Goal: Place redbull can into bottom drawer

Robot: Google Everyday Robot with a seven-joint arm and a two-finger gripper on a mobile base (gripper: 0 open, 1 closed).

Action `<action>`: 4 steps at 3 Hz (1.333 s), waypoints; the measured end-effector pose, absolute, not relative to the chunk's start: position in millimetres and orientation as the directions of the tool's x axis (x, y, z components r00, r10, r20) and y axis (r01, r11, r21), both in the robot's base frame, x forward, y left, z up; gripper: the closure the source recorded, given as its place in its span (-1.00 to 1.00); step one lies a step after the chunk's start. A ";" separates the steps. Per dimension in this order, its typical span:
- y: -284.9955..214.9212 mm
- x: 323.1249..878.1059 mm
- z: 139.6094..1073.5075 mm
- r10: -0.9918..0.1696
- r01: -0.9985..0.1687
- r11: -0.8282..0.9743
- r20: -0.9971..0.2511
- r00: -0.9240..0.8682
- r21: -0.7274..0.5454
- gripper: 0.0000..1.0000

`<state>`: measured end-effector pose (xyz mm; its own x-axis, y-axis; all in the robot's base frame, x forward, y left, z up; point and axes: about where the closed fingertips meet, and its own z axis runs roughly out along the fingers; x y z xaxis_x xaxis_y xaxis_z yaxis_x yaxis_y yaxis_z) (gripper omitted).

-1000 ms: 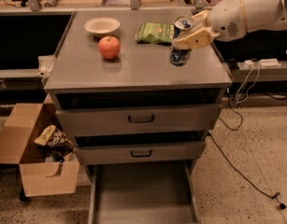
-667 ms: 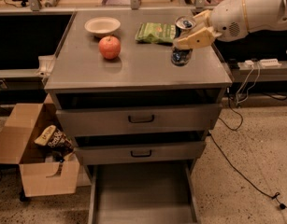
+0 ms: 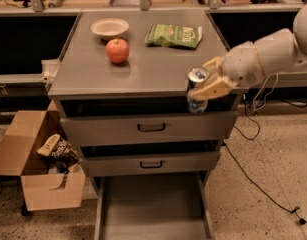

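The redbull can (image 3: 196, 89) is a slim silver-and-blue can with a silver top, held upright in the air in front of the cabinet's front right edge. My gripper (image 3: 209, 86) is shut on the redbull can, its tan fingers (image 3: 213, 88) wrapped round the can's middle from the right. The bottom drawer (image 3: 153, 206) is pulled out at the foot of the cabinet, its flat grey floor showing, well below and to the left of the can.
On the cabinet top (image 3: 143, 69) lie a red apple (image 3: 117, 50), a white bowl (image 3: 109, 28) and a green chip bag (image 3: 173, 35). The two upper drawers (image 3: 150, 128) with dark handles stand slightly ajar. A cardboard box (image 3: 38, 164) with snacks stands at left. Cables run over the floor at right.
My gripper has carried the redbull can off the cabinet top, forward and down past the front right edge. The view has not shifted.
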<state>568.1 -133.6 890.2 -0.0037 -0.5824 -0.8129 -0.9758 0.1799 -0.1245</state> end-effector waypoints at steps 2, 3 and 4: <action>-139.1 523.4 819.9 -0.603 -0.992 0.111 -0.797 -0.027 -0.051 1.00; -140.1 515.7 788.9 -0.610 -0.993 0.112 -0.792 -0.040 -0.035 1.00; -141.4 499.1 724.4 -0.614 -0.992 0.129 -0.784 -0.092 0.016 1.00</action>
<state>499.1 -141.4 724.4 -0.0922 -0.6140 -0.7839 -0.9916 0.1286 0.0159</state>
